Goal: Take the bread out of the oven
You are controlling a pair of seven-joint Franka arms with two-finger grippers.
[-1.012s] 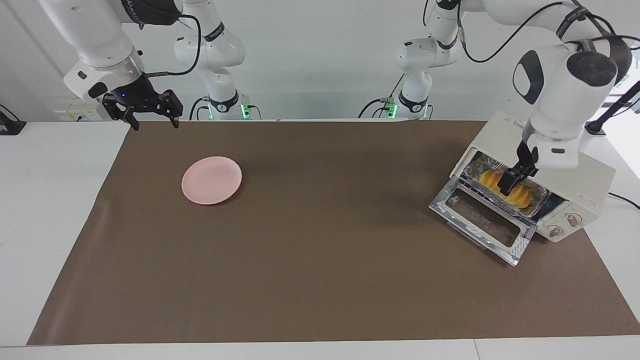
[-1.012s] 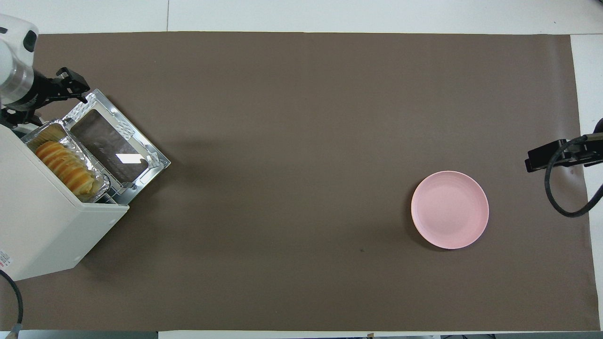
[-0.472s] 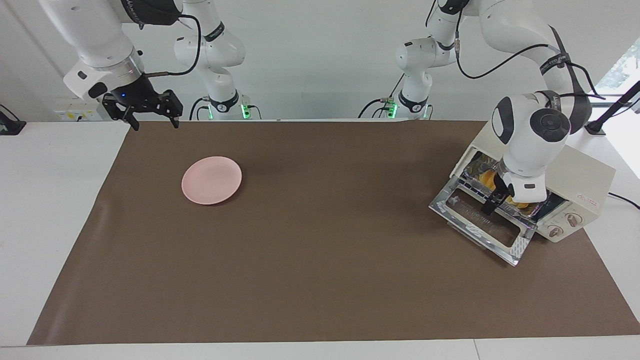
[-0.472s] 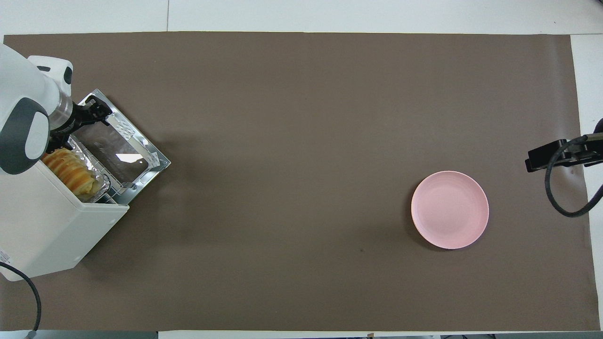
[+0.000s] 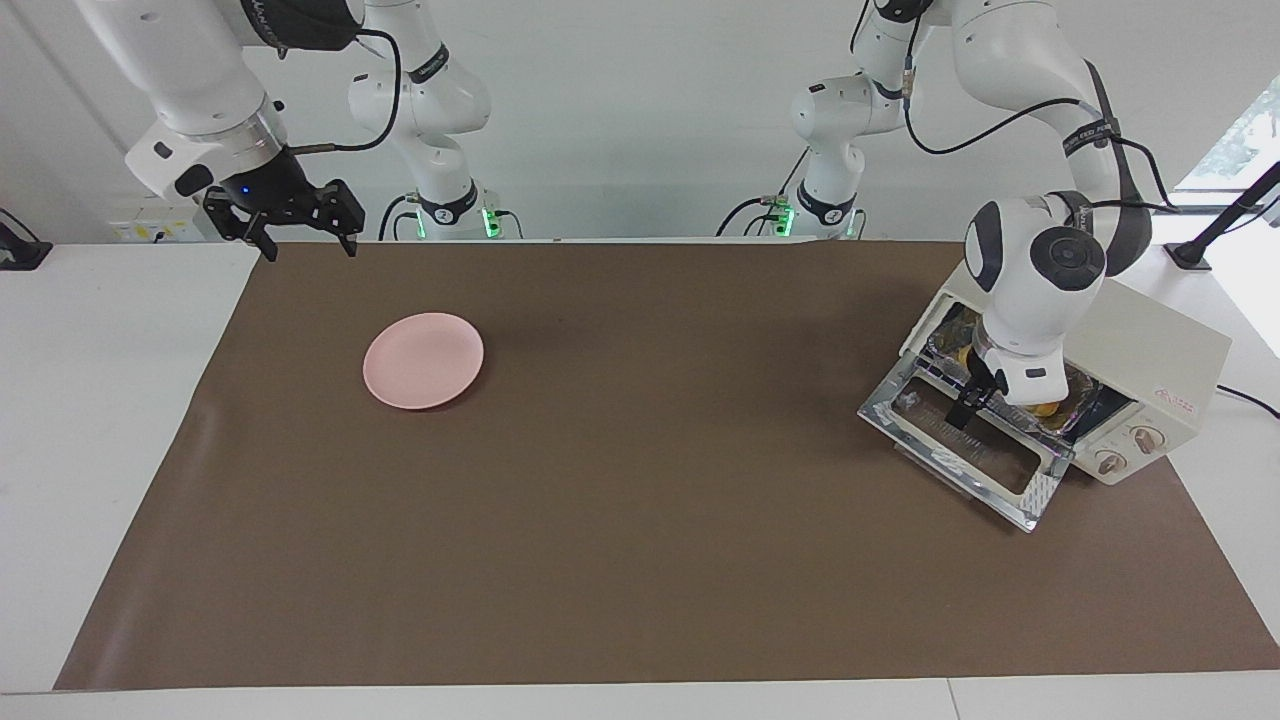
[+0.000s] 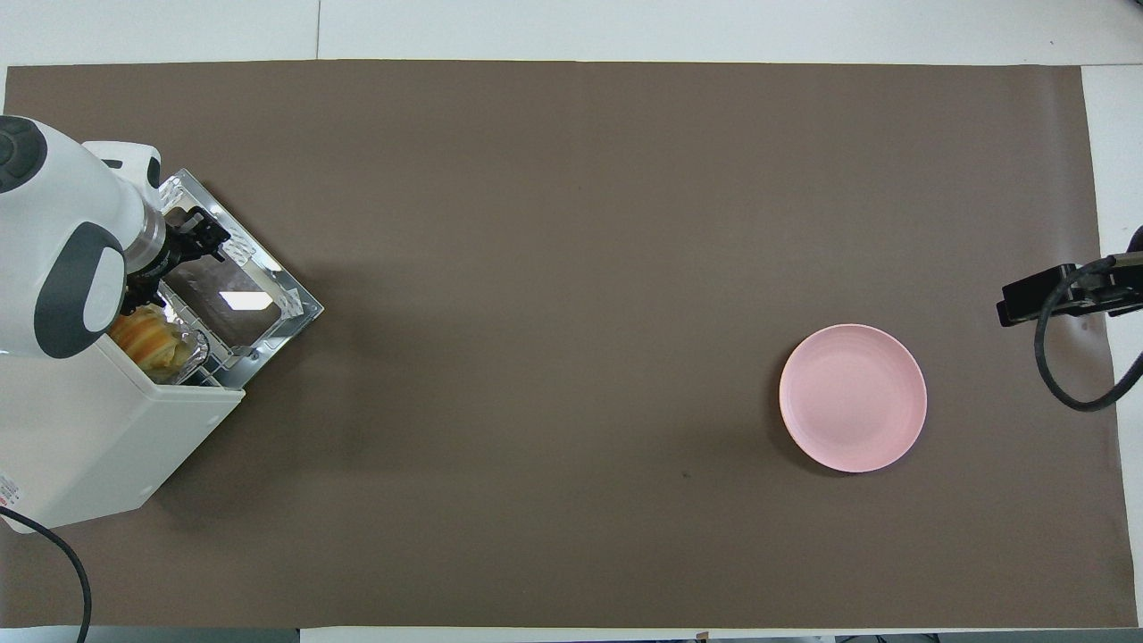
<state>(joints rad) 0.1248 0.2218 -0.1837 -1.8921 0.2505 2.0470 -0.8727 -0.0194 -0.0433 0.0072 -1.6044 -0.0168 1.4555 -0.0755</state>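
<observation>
Brown paper covers the white table, and at the left arm's end the oven sits with its glass door dropped open. The bread lies in a foil tray in the oven mouth, mostly hidden under the left arm's wrist. The left gripper hangs low over the door, its fingers spread wide, while the right gripper waits with fingers apart over the corner at the right arm's end near the robots, the pink plate lying near that end.
</observation>
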